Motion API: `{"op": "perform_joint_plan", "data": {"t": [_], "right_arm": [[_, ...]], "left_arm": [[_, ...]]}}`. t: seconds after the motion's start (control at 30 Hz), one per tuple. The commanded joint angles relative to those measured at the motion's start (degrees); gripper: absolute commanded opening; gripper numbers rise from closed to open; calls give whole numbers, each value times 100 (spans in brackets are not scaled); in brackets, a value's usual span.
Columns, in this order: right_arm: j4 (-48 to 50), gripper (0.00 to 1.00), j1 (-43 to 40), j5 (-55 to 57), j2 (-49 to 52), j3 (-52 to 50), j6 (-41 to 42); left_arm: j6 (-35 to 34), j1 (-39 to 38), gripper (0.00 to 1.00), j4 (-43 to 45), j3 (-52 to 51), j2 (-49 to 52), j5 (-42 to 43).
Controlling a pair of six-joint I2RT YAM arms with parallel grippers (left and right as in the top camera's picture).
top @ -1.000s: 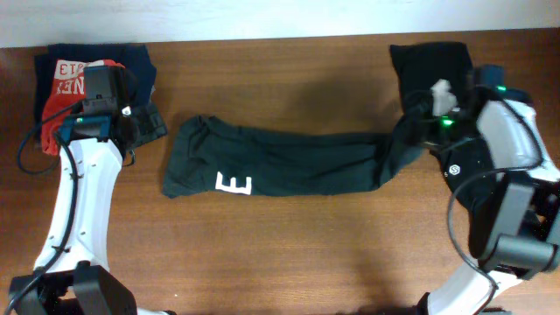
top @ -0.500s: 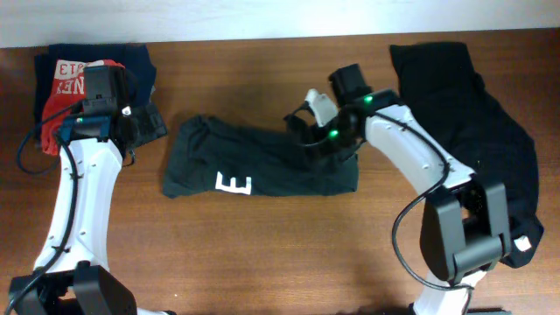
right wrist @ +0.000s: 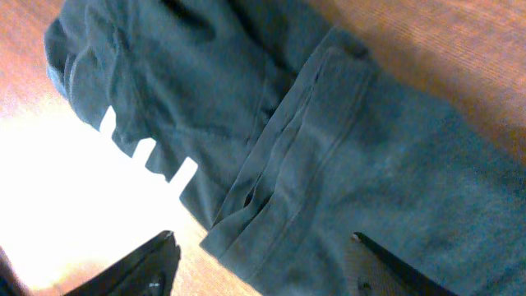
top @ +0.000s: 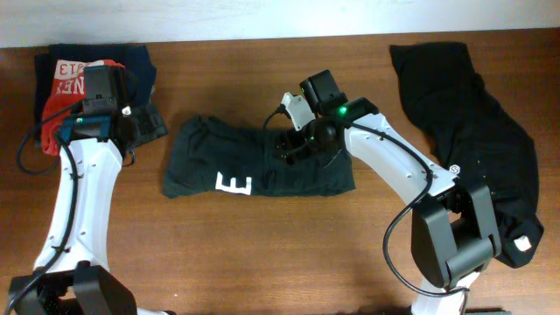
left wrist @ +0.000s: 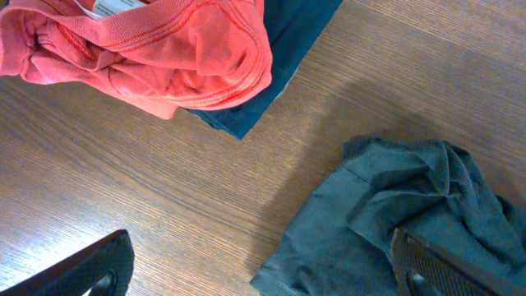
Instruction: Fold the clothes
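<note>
A dark green shirt (top: 262,162) with white block lettering (top: 234,184) lies folded across the table's middle, its right end doubled over to the left. My right gripper (top: 293,144) hovers over that doubled layer, open, and holds nothing. In the right wrist view the shirt's hem (right wrist: 288,156) lies beneath my right gripper (right wrist: 263,247). More of the clothes, a black heap (top: 472,114), lie at the right. My left gripper (top: 140,122) is open at the far left; in its wrist view my left gripper (left wrist: 263,279) spans bare wood and a crumpled grey-green cloth (left wrist: 403,214).
A stack at the back left holds a red garment (top: 74,83) with white lettering on a navy one (top: 136,61). The black heap has a white tag (top: 522,245) near the right edge. The table (top: 262,254) is brown wood.
My right gripper carried the shirt's right end from the far right leftward over the shirt, folding it shorter, then opened and let go. The left arm has not moved.
</note>
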Motion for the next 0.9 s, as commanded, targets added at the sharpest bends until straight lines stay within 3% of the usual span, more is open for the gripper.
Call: {"op": "perform_joint_plan", "data": {"t": [0.0, 0.17, 0.43, 0.57, 0.87], "right_arm": [[-264, 70, 61, -15, 24, 219, 9], [-907, 71, -247, 33, 24, 800, 9], [-1886, 75, -1237, 184, 26, 1366, -450], [-2105, 75, -1609, 337, 26, 1366, -470], [-2118, 75, -1875, 678, 26, 1366, -595]], "left_arm": [[92, 24, 99, -4, 96, -107, 66], [208, 24, 99, 2, 26, -50, 420], [1488, 24, 99, -26, -68, 907, 1711], [1864, 59, 99, -35, -68, 1285, 1722], [2905, 212, 98, -31, -66, 2122, 2697]]}}
